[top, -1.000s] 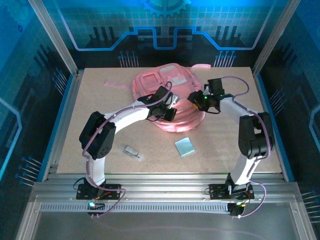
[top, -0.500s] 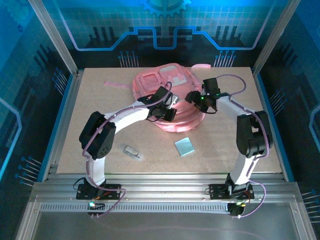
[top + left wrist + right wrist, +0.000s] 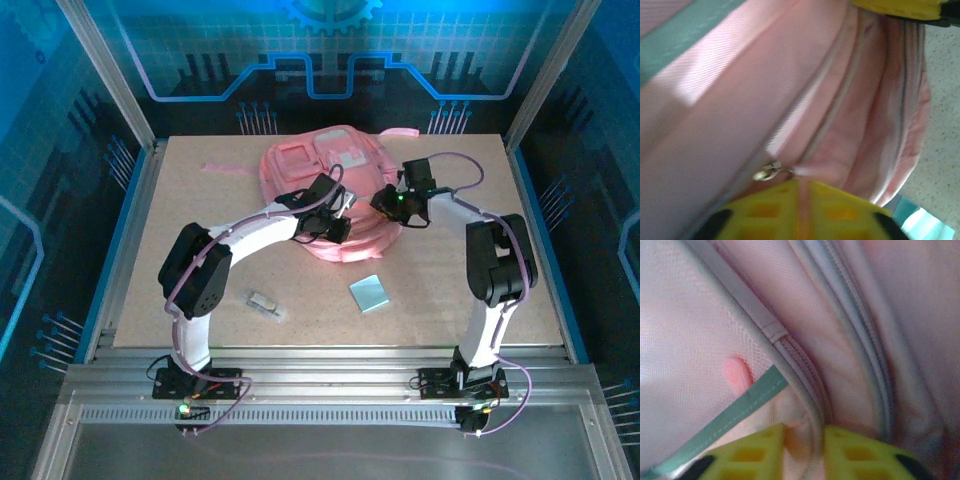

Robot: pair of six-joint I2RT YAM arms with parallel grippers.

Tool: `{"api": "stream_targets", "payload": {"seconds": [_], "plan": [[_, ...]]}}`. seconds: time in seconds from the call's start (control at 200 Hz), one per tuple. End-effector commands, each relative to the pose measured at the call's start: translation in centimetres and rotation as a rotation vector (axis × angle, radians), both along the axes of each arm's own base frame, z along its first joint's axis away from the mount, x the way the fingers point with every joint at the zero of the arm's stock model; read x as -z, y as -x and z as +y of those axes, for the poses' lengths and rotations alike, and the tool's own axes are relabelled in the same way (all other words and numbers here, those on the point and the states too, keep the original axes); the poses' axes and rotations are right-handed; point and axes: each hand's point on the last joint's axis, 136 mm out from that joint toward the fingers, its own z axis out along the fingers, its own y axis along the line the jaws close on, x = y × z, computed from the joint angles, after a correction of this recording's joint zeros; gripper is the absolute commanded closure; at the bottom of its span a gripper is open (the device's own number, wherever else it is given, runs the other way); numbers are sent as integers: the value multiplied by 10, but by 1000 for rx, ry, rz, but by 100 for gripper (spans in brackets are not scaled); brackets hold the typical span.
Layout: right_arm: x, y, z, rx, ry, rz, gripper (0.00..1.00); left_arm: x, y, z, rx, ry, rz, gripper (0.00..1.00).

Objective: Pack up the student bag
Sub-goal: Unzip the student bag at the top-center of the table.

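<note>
At the far middle of the desk (image 3: 450,300) lies your pink bag (image 3: 320,165), flat, its lighter front pockets facing up and one loop poking out toward the far edge. Both arms reach in over its near side. Your left claw (image 3: 338,222) sits on the bag's near edge; in the left wrist view its yellow fingers (image 3: 755,215) stand almost together, with a thin pink pull tab between them, just beside a small metal zip pull (image 3: 766,171). Your right claw (image 3: 385,205) sits on the bag's right side, near the left one but apart from it. In the right wrist view its fingers (image 3: 860,452) are closing on the pink edge by the zip, and a green ribbon (image 3: 740,415) runs past the left finger. A thin pink strap (image 3: 228,168) trails on the desk left of the bag. Nearer you, well apart from the bag, a pale blue square (image 3: 369,294) and a small grey piece (image 3: 264,301) lie on the desk.
</note>
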Motion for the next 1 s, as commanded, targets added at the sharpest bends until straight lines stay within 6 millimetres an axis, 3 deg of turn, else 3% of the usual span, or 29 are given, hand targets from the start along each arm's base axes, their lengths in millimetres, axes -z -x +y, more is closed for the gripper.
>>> {"api": "stream_targets", "payload": {"seconds": [0.0,0.025,0.08,0.36,0.54,0.705,0.906,0.996], "plan": [[-38,-10,18,-43,-122,-101,94,5,3,10,-33,-39,19,55],[-44,-9,16,-39,-123,-113,99,6,2,11,-35,-42,20,49],[-54,-7,12,-30,-121,-130,100,10,1,11,-40,-56,25,42],[-74,1,5,-21,-107,-148,100,20,-16,41,-193,-178,15,34],[-78,7,12,-40,-129,-156,100,25,-34,50,-430,-38,116,26],[-71,12,13,-33,-133,-153,100,23,-47,49,-531,63,109,39],[-57,11,13,-44,-110,-134,99,33,-46,63,-562,11,70,65],[-56,9,16,-49,-115,-130,96,48,-41,70,-558,-60,91,65]]}}
